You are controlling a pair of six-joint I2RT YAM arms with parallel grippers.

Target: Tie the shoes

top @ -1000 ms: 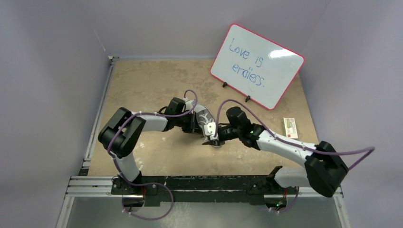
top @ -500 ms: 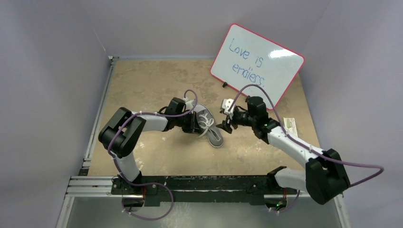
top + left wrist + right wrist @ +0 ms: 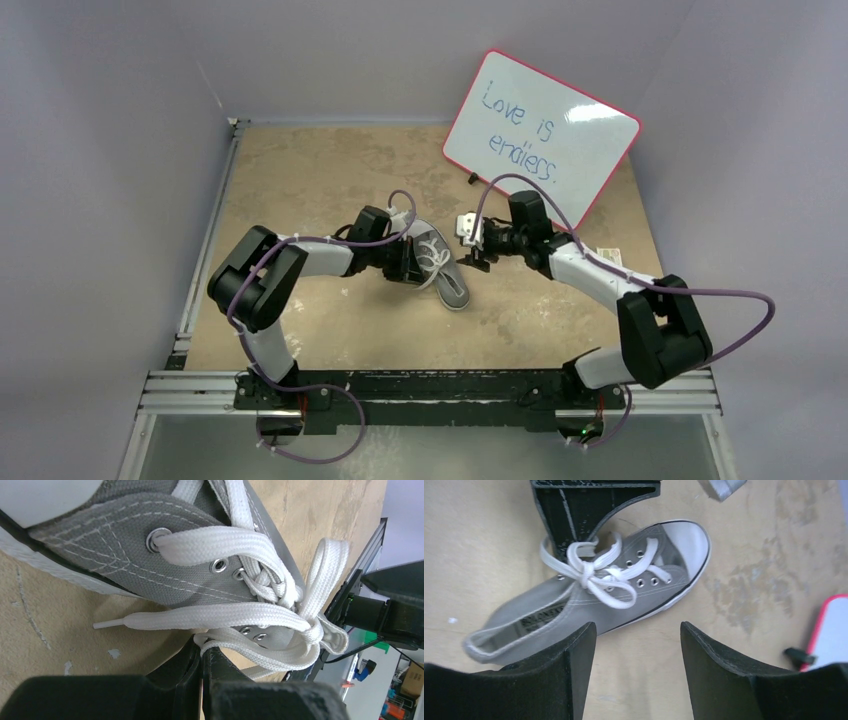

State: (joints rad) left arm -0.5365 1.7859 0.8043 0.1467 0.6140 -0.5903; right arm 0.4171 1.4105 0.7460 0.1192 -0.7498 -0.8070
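While one grey canvas sneaker (image 3: 449, 280) with a white toe cap and sole lies mid-table, its white laces (image 3: 591, 575) looped in a bow, two arms flank it. The left gripper (image 3: 201, 652) is pinched together on a strand of lace, and the right gripper (image 3: 639, 630) hangs apart and empty just beside the shoe. One pink-framed whiteboard (image 3: 540, 140) reading "Love is endless." and one small box (image 3: 611, 266) share the mottled tan table (image 3: 320, 180), enclosed by pale grey walls.

Shoe (image 3: 448, 280) on table (image 3: 320, 180) (whiteboard (image 3: 540, 140) behind it)
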